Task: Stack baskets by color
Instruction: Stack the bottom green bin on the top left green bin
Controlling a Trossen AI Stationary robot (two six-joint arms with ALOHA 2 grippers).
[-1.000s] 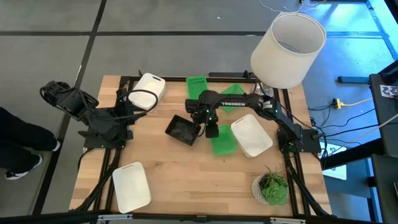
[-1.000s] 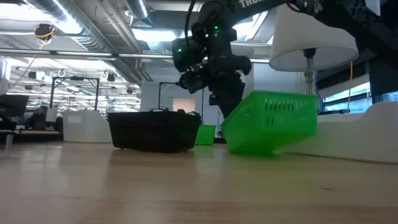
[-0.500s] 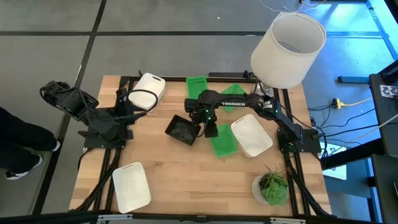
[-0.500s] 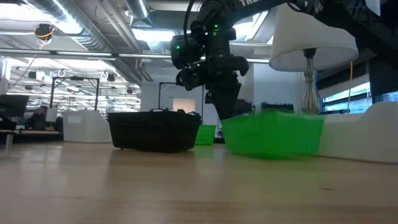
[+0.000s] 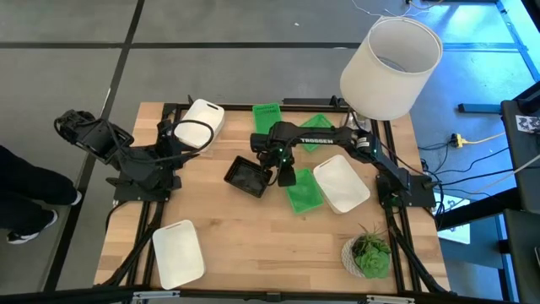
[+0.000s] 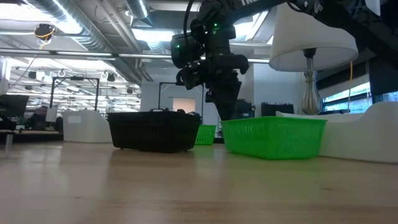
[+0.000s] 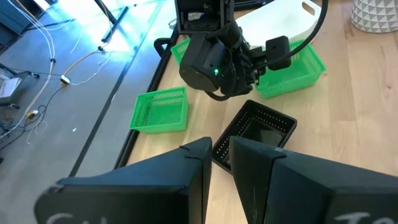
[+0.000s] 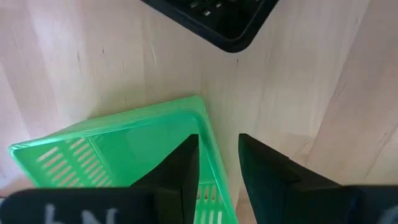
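A wooden table [image 5: 253, 245] stands on grey floor in an open office. On it: three white baskets [image 5: 178, 252], three green [image 5: 303, 193], one black [image 6: 153, 130]. The right pincer [image 8: 217, 163] straddles the mid-table green basket's rim, slightly spread. The left pincer [image 7: 221, 152], nearly pressed together and empty, waits at the left edge. The front middle is open.

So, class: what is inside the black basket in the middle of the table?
Nothing: the black basket shows only its own dark mesh floor, also bare in the left wrist view. The right gripper beside it straddles a green basket rim. What lies beneath the black basket is covered.
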